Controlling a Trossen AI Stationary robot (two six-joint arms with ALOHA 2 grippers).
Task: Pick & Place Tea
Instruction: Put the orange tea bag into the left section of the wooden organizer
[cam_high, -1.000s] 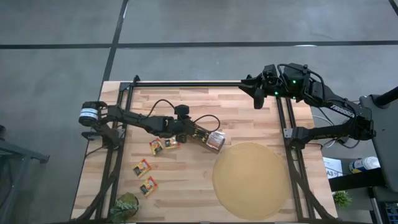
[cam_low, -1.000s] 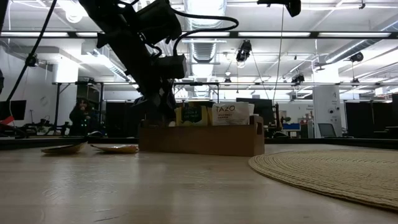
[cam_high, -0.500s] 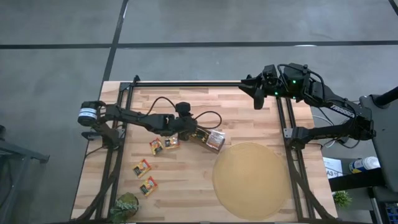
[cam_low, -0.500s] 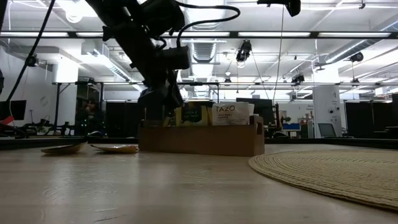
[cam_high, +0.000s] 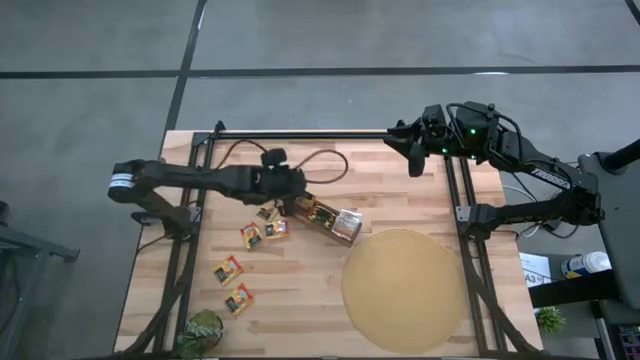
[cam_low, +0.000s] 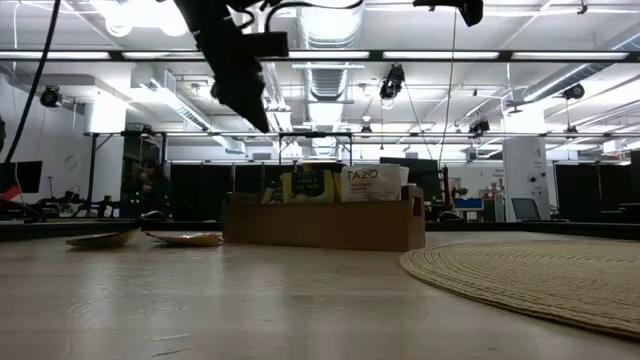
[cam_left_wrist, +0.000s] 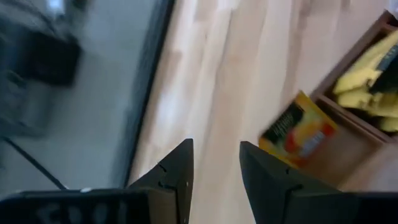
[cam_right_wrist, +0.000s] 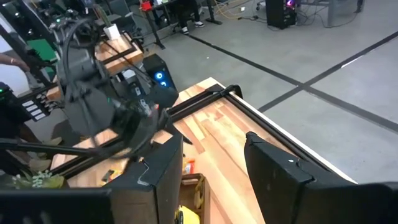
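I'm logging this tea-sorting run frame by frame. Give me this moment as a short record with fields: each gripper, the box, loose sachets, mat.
left gripper: raised above the table beside the box, fingers apart, nothing between them
right gripper: parked at the table's far right corner, open, empty
wooden box: left of the mat, sachets standing inside
loose sachets: one by the box, a pair further left, two more nearer the front
round mat: bare

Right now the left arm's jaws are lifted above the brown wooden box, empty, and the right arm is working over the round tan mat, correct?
Not quite. The high view shows the right gripper parked at the table's far edge, away from the round tan mat. The left gripper is raised by the brown wooden box, jaws empty.
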